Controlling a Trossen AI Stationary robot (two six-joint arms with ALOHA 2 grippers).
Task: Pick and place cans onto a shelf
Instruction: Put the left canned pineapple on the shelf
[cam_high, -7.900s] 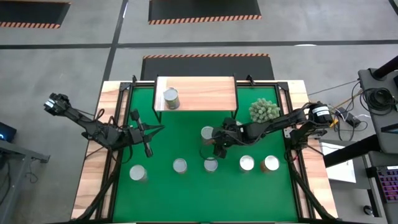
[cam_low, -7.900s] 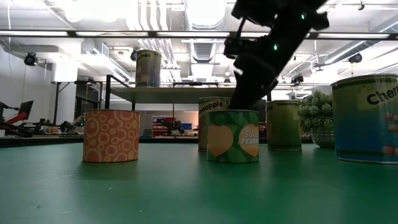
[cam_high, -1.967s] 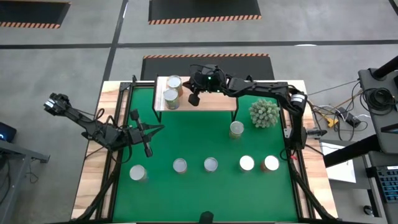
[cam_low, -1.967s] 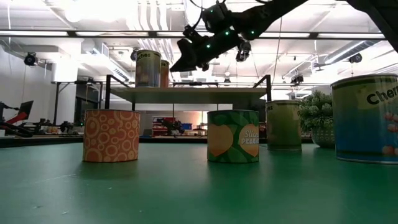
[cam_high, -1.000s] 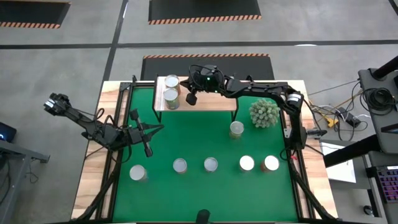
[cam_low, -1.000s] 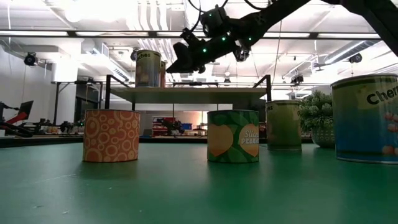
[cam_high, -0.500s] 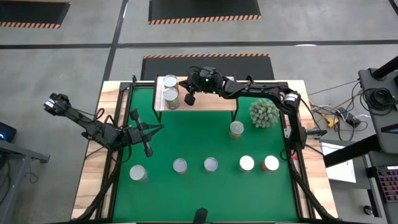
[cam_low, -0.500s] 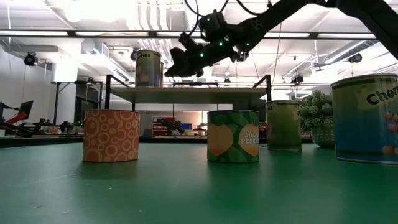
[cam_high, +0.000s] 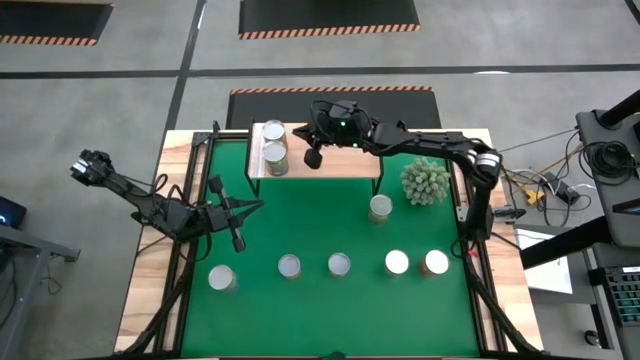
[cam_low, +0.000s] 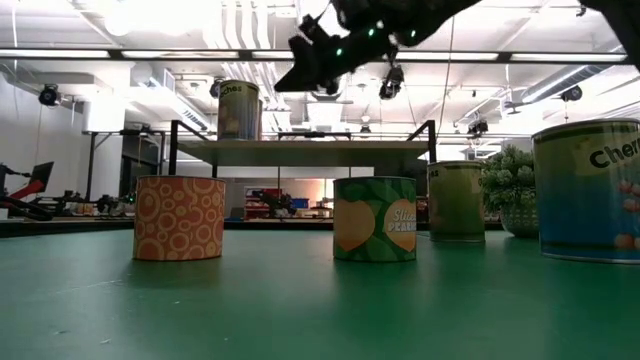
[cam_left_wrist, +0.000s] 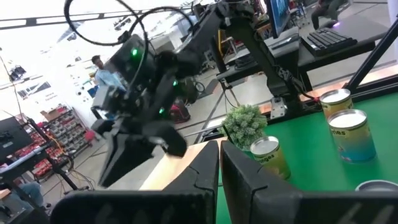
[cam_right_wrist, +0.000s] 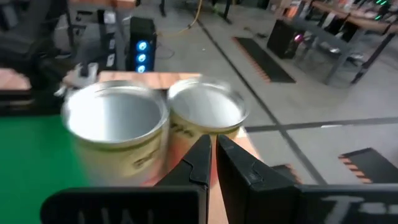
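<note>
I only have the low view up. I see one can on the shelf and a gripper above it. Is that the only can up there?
Observer: No. The high view shows two cans on the shelf, at its left end: a rear can and a front can, one behind the other.
Operator: Which gripper is it, and is it carrying anything?
Observer: It is the right gripper, over the shelf just right of those two cans. Its wrist view shows no can in it.
Operator: How many cans are on the mat?
Observer: Six stand on the green mat, five in a near row and one beside the spiky plant.
</note>
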